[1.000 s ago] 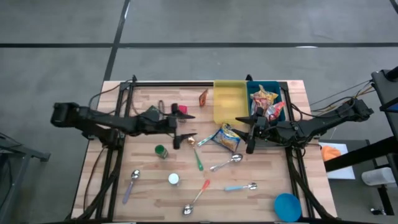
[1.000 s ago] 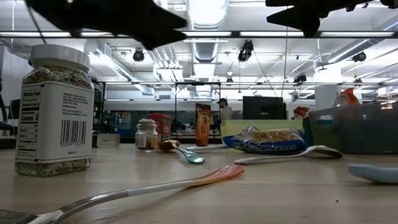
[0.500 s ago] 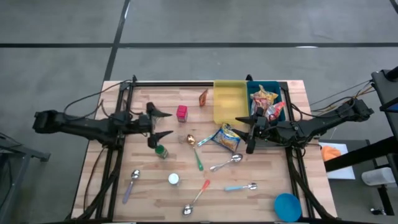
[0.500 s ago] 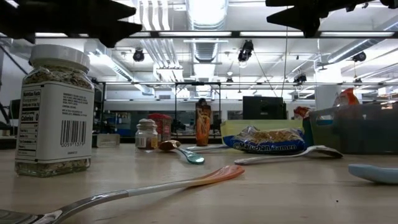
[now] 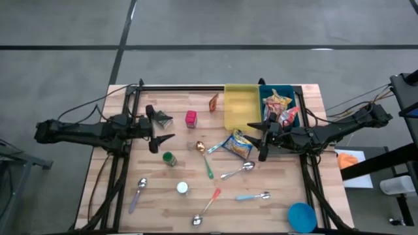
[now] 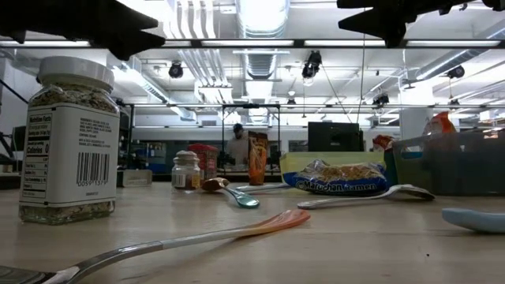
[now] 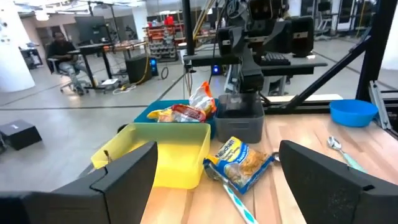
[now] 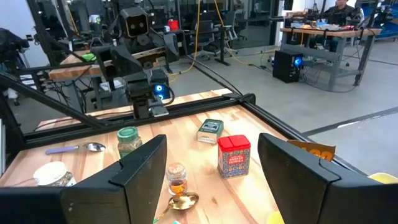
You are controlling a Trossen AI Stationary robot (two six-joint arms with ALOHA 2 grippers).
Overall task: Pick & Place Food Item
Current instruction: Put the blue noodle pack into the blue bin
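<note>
A ramen packet (image 5: 239, 143) lies flat on the wooden table beside the yellow bin (image 5: 240, 106); it also shows in the left wrist view (image 7: 239, 163). The blue bin (image 5: 269, 98) holds snack bags (image 5: 279, 108). A red box (image 5: 191, 118) and an orange packet (image 5: 213, 102) stand at the far middle. My left gripper (image 5: 157, 126) hovers open at the left, above the table next to a green tin (image 5: 163, 120), with nothing between its fingers. Just right of the ramen packet, my right gripper (image 5: 258, 140) hovers open, also with nothing between its fingers.
A green-lidded jar (image 5: 169, 158), a white-lidded jar (image 5: 182, 188) and a small jar (image 5: 200, 146) stand mid-table. Several spoons (image 5: 238, 171) lie scattered toward the near side. A blue bowl (image 5: 302, 216) sits at the near right corner.
My left gripper has drawn back toward the table's left edge, away from the red box, staying level and open. The red box, partly covered by the gripper before, now stands in plain view.
</note>
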